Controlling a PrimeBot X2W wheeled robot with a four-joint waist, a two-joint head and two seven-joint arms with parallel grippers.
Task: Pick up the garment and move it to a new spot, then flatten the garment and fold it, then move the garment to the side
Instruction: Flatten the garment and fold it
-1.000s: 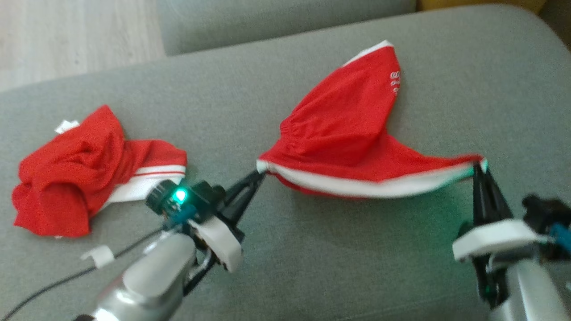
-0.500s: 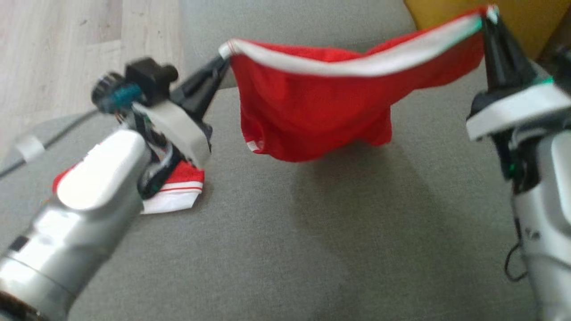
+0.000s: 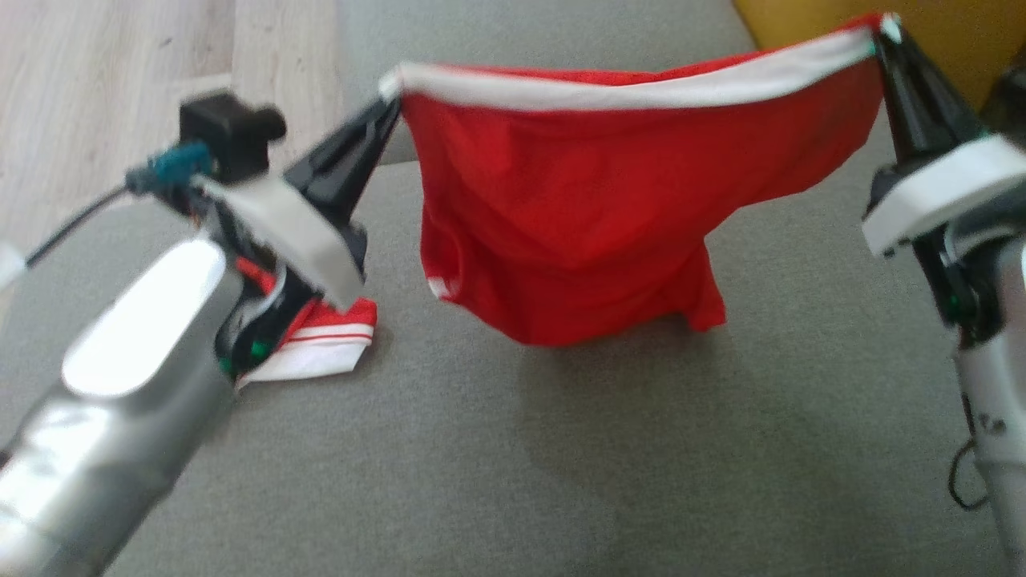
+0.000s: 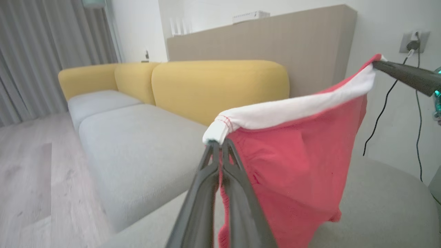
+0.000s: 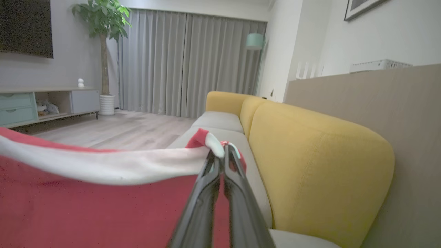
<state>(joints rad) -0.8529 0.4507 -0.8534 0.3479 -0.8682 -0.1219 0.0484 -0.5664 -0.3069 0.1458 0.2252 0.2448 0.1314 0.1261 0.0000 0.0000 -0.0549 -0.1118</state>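
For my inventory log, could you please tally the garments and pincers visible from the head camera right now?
Red garments: 2, the held garment and the second garment on the cushion.
Pincers: 2, left pincer, right pincer.
Total: 4.

Below the hanging garment the grey cushion is bare, with wide room. A second red garment lies on it just beside my left arm, and the yellow backrest closes the far side.

Left arm, right arm high, jaws tight.
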